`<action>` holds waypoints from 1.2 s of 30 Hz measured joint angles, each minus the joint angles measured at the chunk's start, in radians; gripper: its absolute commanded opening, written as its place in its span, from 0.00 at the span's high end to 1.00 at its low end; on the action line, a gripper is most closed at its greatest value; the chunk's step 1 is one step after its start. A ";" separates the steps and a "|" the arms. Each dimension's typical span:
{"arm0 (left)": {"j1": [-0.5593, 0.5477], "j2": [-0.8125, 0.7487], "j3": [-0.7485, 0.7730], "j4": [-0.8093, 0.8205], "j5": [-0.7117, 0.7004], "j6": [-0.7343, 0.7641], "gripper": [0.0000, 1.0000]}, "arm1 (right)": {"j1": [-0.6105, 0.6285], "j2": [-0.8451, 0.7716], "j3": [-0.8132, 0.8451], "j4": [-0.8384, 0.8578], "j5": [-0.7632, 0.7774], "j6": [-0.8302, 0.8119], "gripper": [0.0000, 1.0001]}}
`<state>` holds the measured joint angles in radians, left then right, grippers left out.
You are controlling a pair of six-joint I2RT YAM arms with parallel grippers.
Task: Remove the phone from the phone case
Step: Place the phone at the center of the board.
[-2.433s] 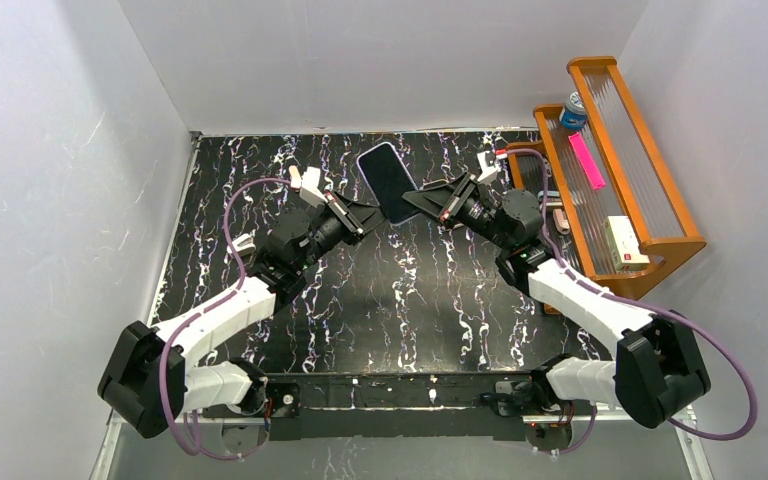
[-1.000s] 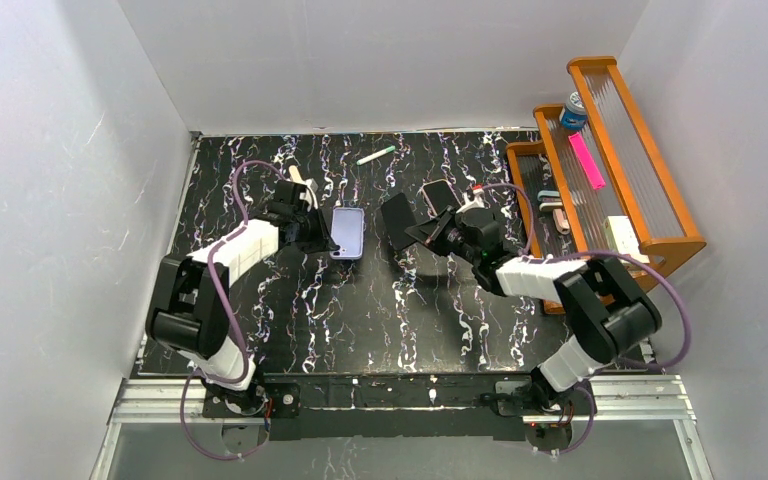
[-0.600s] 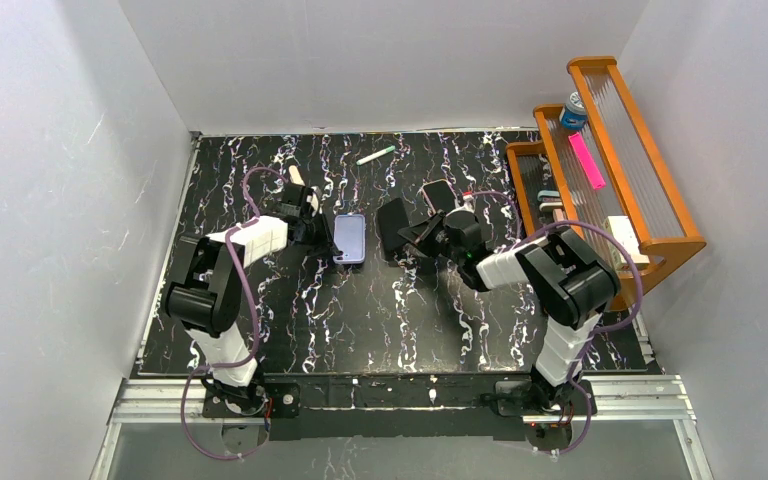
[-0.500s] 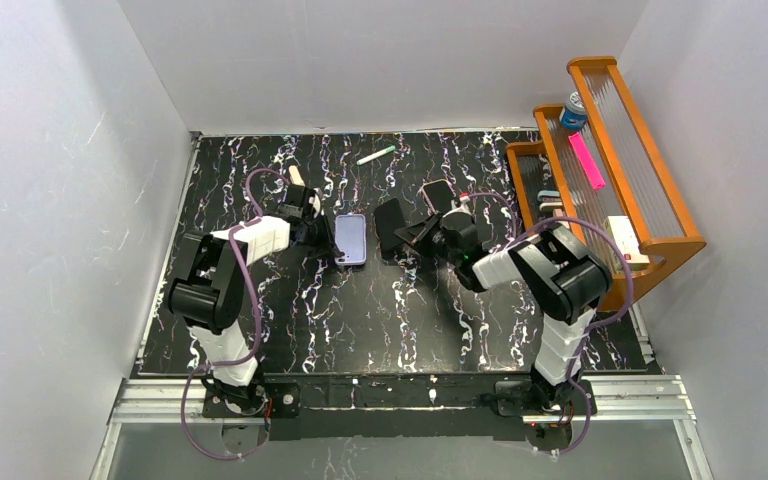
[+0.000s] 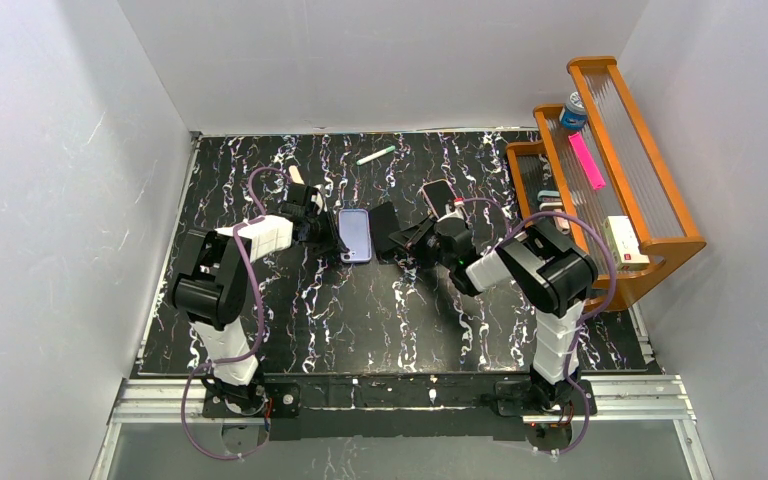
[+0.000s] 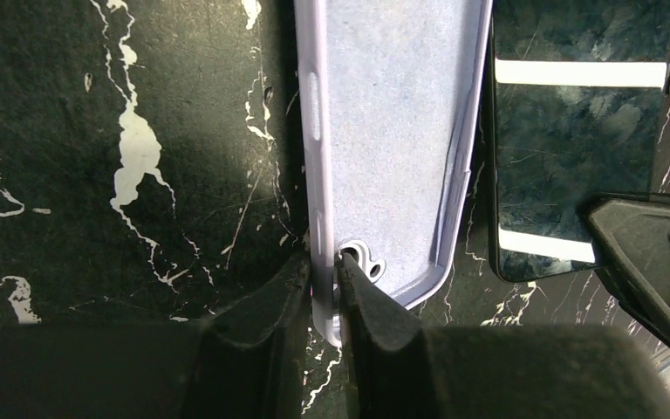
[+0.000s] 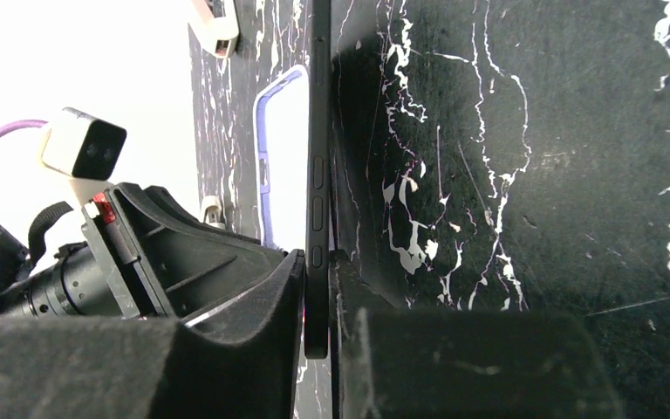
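The lilac phone case point(image 5: 355, 235) lies open side up on the black marbled table, with no phone in it; it also shows in the left wrist view point(image 6: 393, 131). My left gripper point(image 5: 332, 237) is shut on the case's left rim near the camera cutout point(image 6: 324, 288). The black phone point(image 5: 384, 233) is out of the case, just right of it, and shows edge-on in the right wrist view point(image 7: 317, 175). My right gripper point(image 5: 405, 243) is shut on the phone's edge point(image 7: 317, 301), low over the table. The phone's dark screen also shows beside the case in the left wrist view point(image 6: 567, 166).
A second small phone-like object point(image 5: 438, 193) lies behind the right gripper. A green pen point(image 5: 375, 155) lies near the back wall. A wooden rack point(image 5: 600, 160) with a blue can, a pink strip and a box stands at the right.
Both arms held the phone up at the back; now phone and case are apart and low on the table. In the last second both have slid closer together at the table's middle.
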<state>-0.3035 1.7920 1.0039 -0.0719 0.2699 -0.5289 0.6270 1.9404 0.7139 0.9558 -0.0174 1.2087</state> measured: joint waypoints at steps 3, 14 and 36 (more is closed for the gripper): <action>-0.001 0.000 0.000 0.005 0.001 0.001 0.78 | 0.002 0.010 0.000 0.016 0.000 0.002 0.69; -0.006 0.000 0.031 -0.030 -0.016 0.030 0.53 | 0.003 0.043 -0.025 0.049 -0.016 -0.021 0.46; -0.006 -0.586 0.031 -0.259 -0.346 0.175 0.02 | 0.030 -0.040 0.087 -0.196 -0.085 -0.288 0.01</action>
<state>-0.3096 1.2057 1.0351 -0.3305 -0.0765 -0.3542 0.6571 1.8999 0.8013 0.7593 -0.1028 0.9211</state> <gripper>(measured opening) 0.981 0.976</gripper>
